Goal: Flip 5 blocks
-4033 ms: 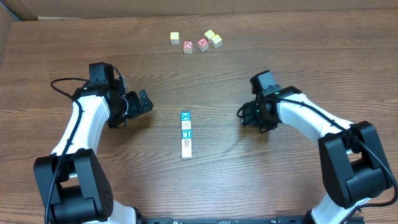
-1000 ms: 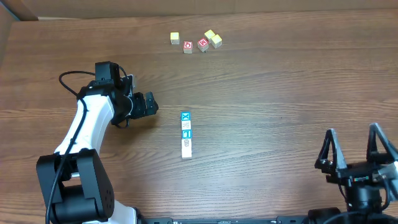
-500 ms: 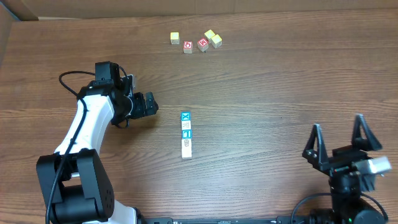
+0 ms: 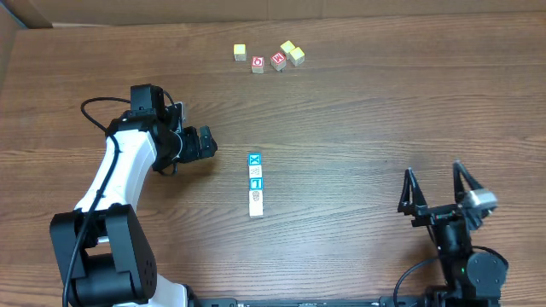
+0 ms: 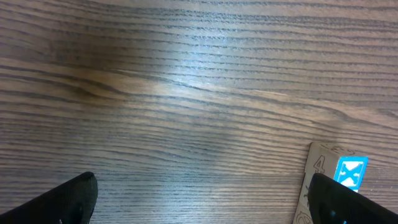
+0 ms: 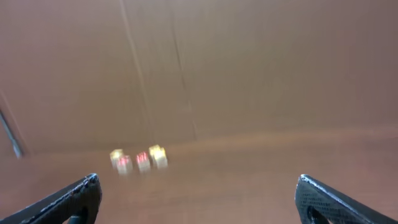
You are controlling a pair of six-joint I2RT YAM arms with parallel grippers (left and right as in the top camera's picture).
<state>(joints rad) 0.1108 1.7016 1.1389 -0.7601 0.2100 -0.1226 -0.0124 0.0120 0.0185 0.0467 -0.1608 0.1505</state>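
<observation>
Several small wooden blocks [image 4: 255, 184] lie in a straight row at the table's middle. The far one shows a blue X [image 4: 254, 159], then come grey-patterned, teal and cream faces. My left gripper [image 4: 206, 142] is open, low over the wood just left of the row's far end. In the left wrist view the X block [image 5: 351, 172] sits by the right fingertip [image 5: 348, 202], and only wood lies between the jaws of the gripper [image 5: 202, 208]. My right gripper [image 4: 435, 191] is open and empty at the near right, far from the row.
A loose cluster at the far edge holds yellow cubes [image 4: 293, 52] and two red-faced cubes [image 4: 268, 62]. It appears blurred in the right wrist view as small cubes [image 6: 138, 159] below a brown cardboard wall [image 6: 199, 68].
The right arm has pulled back from the middle to the near right edge and has kept shifting left over the last second. The left arm has held still. The blocks have not moved.
</observation>
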